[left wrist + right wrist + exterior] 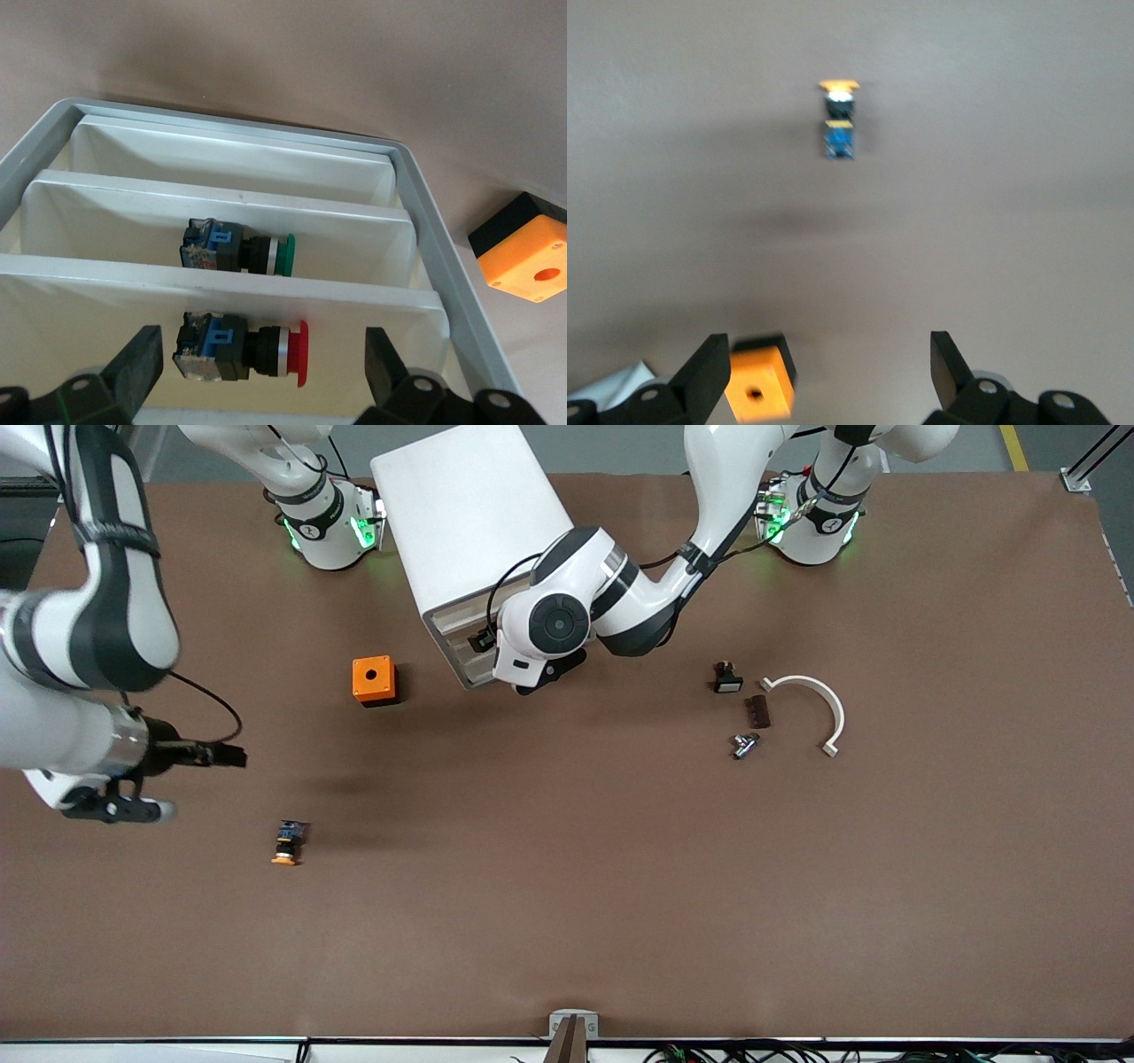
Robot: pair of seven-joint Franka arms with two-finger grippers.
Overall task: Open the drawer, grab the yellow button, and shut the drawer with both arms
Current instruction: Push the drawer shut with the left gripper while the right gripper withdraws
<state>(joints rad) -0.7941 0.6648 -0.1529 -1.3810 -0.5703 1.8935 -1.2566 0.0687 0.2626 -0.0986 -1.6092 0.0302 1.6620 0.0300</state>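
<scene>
The button (286, 843) with its orange cap lies on its side on the bare table, nearer the front camera than the orange box; it also shows in the right wrist view (839, 119). My right gripper (232, 755) hangs over the table toward the right arm's end, open and empty (828, 350). My left gripper (483, 640) is at the white cabinet's (469, 522) front, open (263, 350). The drawer (89, 301) closest to its fingers, the highest one showing, holds a red-capped button (244, 347). The drawer below it holds a green-capped one (237, 248).
The orange box (373, 680) stands beside the cabinet toward the right arm's end. Toward the left arm's end lie a black button with a white cap (726, 677), a brown block (758, 711), a small metal part (744, 745) and a white curved piece (819, 700).
</scene>
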